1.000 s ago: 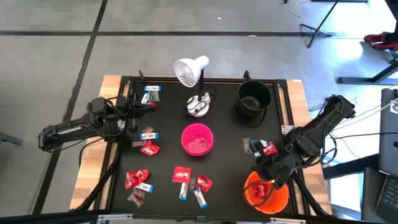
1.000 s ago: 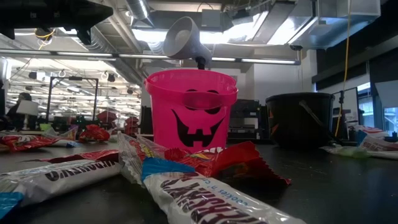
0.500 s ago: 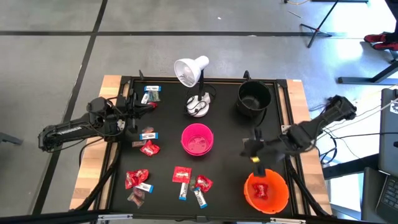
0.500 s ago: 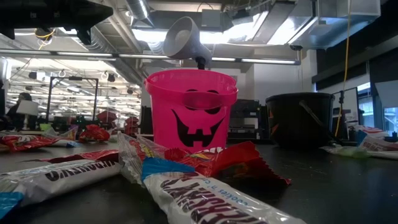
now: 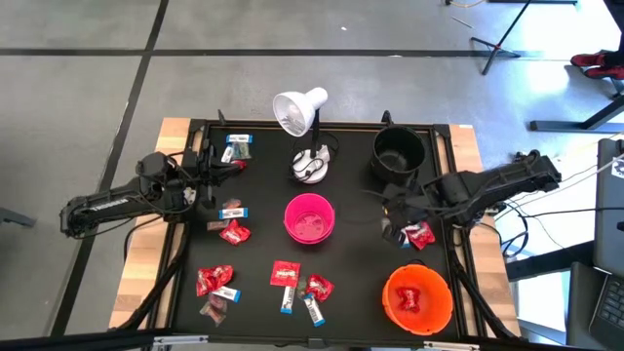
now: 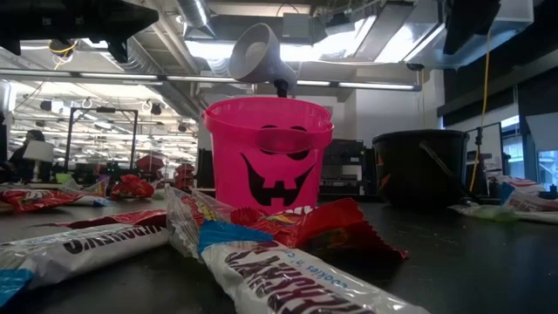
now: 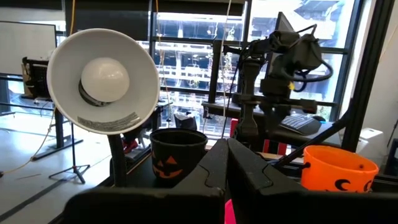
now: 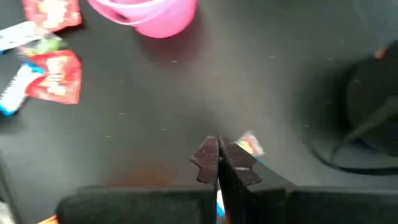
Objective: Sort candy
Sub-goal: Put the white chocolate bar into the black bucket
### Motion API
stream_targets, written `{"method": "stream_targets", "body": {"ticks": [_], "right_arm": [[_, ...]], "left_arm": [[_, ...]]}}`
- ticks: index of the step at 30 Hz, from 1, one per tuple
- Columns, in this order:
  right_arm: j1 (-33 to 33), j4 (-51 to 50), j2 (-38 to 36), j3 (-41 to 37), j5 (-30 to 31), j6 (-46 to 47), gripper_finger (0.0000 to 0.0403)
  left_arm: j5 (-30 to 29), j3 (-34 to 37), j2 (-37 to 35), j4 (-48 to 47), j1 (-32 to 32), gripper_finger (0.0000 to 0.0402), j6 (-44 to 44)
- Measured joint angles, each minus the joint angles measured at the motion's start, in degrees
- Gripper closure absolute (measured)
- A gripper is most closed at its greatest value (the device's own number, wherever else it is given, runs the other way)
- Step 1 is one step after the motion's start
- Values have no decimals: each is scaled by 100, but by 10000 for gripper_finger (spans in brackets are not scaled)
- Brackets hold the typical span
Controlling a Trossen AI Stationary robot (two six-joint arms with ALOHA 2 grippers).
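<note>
The candy [image 5: 234, 232] is a scatter of small wrapped sweets on the black table [image 5: 351, 278]: shiny red packets, slim white-and-blue bars and a darker piece or two. Most lie along the left side and near the front edge, ahead of the pink bucket [image 5: 309, 216], with two more pieces near the back-left corner and a red packet [image 5: 420, 234] toward the right edge, between the black bucket [image 5: 398, 153] and the orange bucket [image 5: 417, 298], which already has red packets inside. The right gripper [image 5: 393, 203] hangs above the table between the black and orange buckets, just beside that red packet, its fingers pressed together on nothing. The left gripper [image 5: 220, 168] waits by the left edge near the back, likewise pinched shut and empty. The high view alone shows the whole layout and the orange bucket's contents. The low view instead shows the jack-o'-lantern face on the pink bucket and the print on the nearest white bars [image 6: 279, 283]. The left wrist view looks past the white desk lamp [image 7: 102, 81] to the black and orange buckets and the other arm, while the right wrist view looks down on bare table and a wrapper [image 8: 250, 144] just past its fingertips.
</note>
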State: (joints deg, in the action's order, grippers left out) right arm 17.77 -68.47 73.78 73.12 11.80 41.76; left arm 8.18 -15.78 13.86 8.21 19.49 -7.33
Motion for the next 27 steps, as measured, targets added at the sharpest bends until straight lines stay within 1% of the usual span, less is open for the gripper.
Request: {"method": "stream_targets", "body": {"ticks": [7,15,19,22,27], "right_arm": [[-21,-157,0,0,469,-151,402],[-21,-996,2,-44,508,1158,402],[-19,-1195,2,-398,338,1342,402],[-19,-1013,2,-835,215,1348,402],[-11,-149,2,-1438,-83,1124,402]], "left_arm": [[-1,1,0,0,-2,400,0],[1,1,1,1,-2,400,0],[-1,1,1,1,0,400,0],[1,-1,0,0,-1,400,0],[1,1,0,0,0,400,0]]}}
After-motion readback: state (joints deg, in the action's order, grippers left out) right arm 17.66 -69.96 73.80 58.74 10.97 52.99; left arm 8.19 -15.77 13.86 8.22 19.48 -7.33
